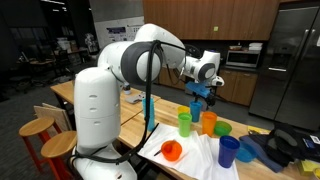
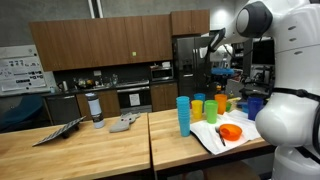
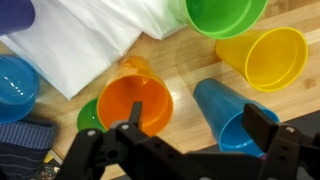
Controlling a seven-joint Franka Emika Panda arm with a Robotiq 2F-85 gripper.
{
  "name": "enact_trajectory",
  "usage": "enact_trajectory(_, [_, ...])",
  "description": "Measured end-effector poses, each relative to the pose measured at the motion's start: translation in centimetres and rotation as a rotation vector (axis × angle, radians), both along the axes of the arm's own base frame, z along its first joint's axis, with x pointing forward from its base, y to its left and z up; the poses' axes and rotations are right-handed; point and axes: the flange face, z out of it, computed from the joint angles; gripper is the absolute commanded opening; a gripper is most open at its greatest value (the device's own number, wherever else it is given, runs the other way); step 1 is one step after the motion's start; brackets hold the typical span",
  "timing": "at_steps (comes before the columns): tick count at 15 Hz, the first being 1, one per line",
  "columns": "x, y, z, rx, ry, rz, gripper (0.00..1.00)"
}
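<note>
Light blue cup (image 3: 225,115) stands on the wooden surface (image 3: 185,62), just beside an orange cup (image 3: 135,100), and in the wrist view it lies between the two fingers of the hand (image 3: 196,120). The hand is spread wide, pinching nothing, and hangs above the cups without touching them.

Five cups and a bowl show plainly in the wrist view: one light blue, one orange, one yellow (image 3: 262,57), one green (image 3: 225,15), the mid-blue (image 3: 18,85) bowl and one dark blue (image 3: 14,12) at the corner. A sliver of green (image 3: 90,116) by the orange cup is too hidden to name. There is one white cloth (image 3: 85,48), soft and creased.

The cups are smooth, glossy plastic, round and tapered, narrower at the base than at the rim. The surface is pale wood in glued strips.

In an exterior view the light blue cup (image 2: 183,115) stands upright, its long axis vertical and its mouth open upward.
</note>
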Motion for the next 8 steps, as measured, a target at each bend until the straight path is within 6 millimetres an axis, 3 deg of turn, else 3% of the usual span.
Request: enact_trajectory(8, [1.4, 2.3, -1.2, 0.003, -0.035, -0.144, 1.00])
